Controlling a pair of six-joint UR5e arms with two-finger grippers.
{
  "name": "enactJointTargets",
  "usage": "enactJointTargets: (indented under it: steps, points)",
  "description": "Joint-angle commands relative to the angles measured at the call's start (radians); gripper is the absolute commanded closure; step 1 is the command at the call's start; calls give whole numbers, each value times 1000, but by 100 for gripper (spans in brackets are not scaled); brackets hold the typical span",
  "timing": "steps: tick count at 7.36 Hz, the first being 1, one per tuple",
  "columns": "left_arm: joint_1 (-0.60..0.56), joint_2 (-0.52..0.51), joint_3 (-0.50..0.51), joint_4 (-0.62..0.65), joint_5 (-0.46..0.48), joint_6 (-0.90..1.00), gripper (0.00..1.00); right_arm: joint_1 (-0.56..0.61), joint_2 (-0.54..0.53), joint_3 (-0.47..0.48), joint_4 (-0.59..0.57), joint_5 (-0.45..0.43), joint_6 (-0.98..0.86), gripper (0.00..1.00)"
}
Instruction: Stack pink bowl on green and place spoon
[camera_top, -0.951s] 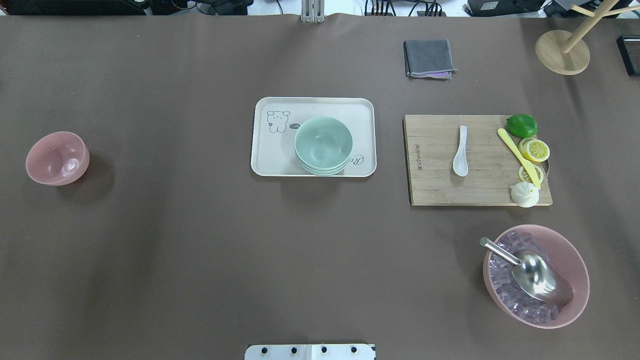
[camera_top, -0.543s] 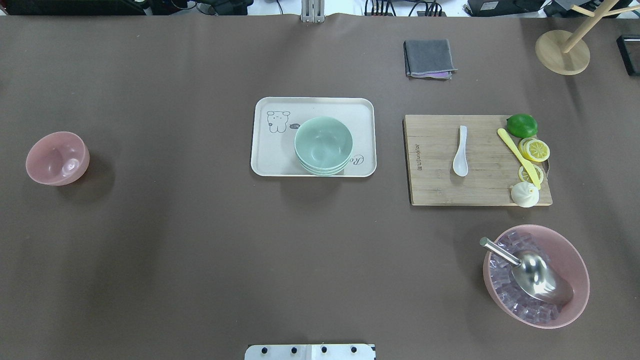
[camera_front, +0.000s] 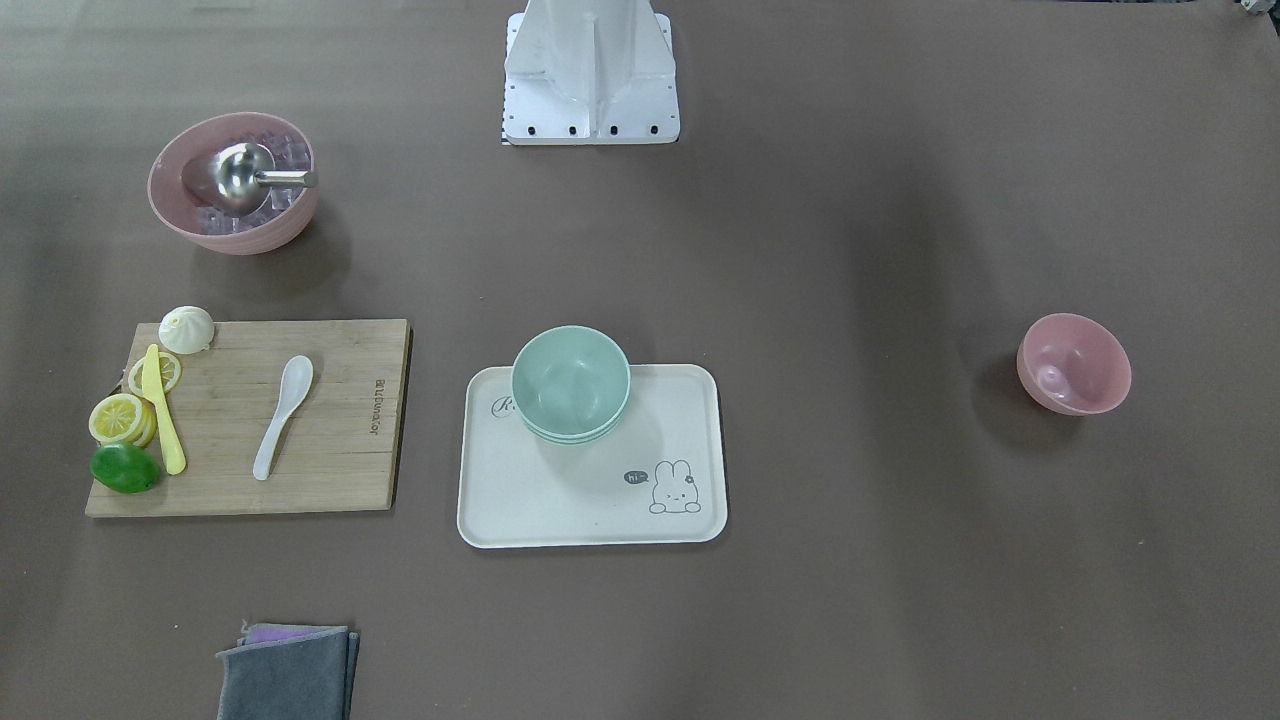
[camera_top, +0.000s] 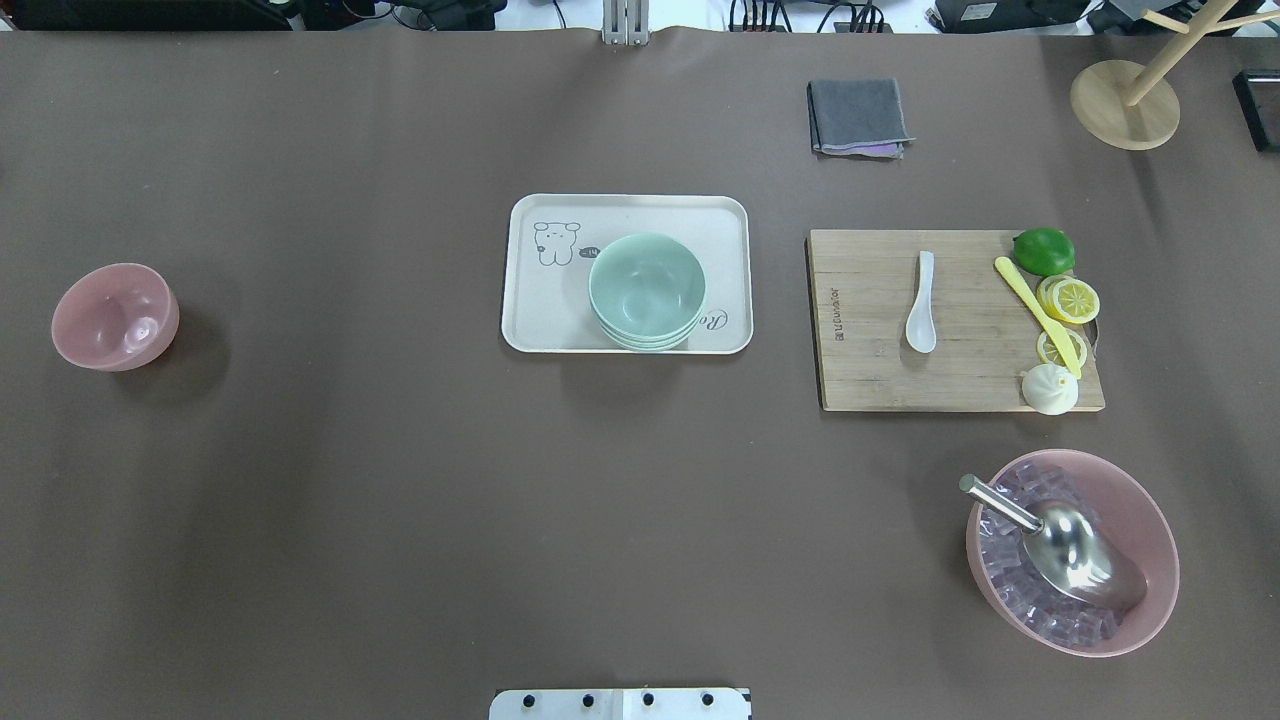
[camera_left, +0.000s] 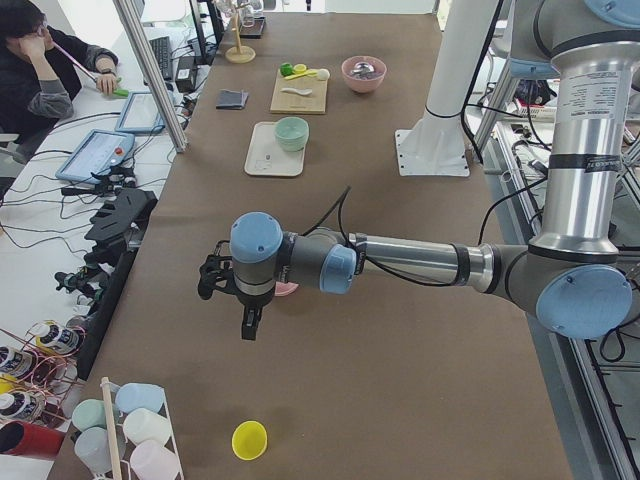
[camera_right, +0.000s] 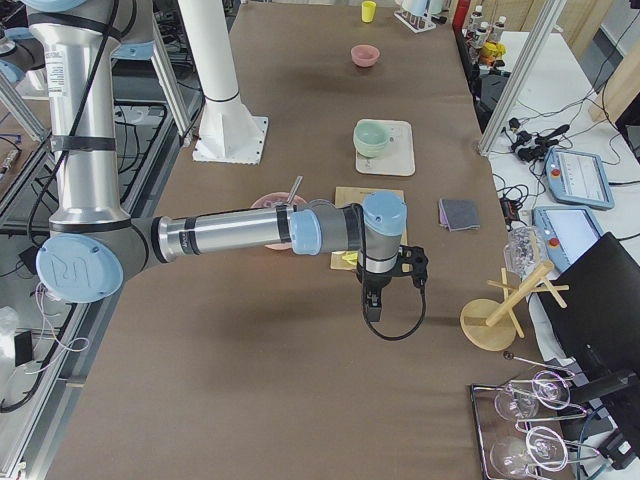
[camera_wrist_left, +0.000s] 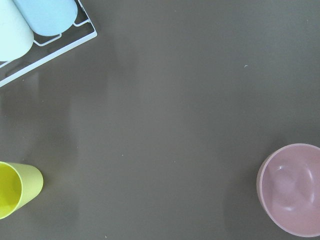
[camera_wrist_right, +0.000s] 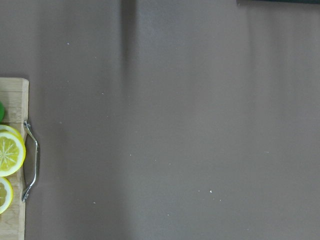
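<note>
A small pink bowl (camera_top: 115, 316) stands alone on the table at the left; it also shows in the front view (camera_front: 1073, 363) and low right in the left wrist view (camera_wrist_left: 295, 190). Stacked green bowls (camera_top: 647, 290) sit on a cream tray (camera_top: 560, 320) at the centre. A white spoon (camera_top: 921, 305) lies on a wooden cutting board (camera_top: 870, 375). My left gripper (camera_left: 247, 322) hangs over the table near the pink bowl. My right gripper (camera_right: 372, 305) hangs beyond the board's right end. Each shows only in a side view, so I cannot tell whether it is open or shut.
A large pink bowl (camera_top: 1150, 520) with ice cubes and a metal scoop (camera_top: 1070, 545) stands at the near right. Lime (camera_top: 1043, 250), lemon slices, a yellow knife and a bun lie on the board. A grey cloth (camera_top: 858, 117) and a wooden stand (camera_top: 1125, 105) are far back. A yellow cup (camera_wrist_left: 12, 190) and a cup rack lie left.
</note>
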Motion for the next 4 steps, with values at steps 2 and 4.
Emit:
enactJointTargets:
  steps: [2,4]
  points:
    - [11,-23,32,-71,-7,-12,2,-26,-4,-10,116,26,4,0]
    - [86,-69,56,-93,-4,-12,2,-98,9,-11,137,46,10,0]
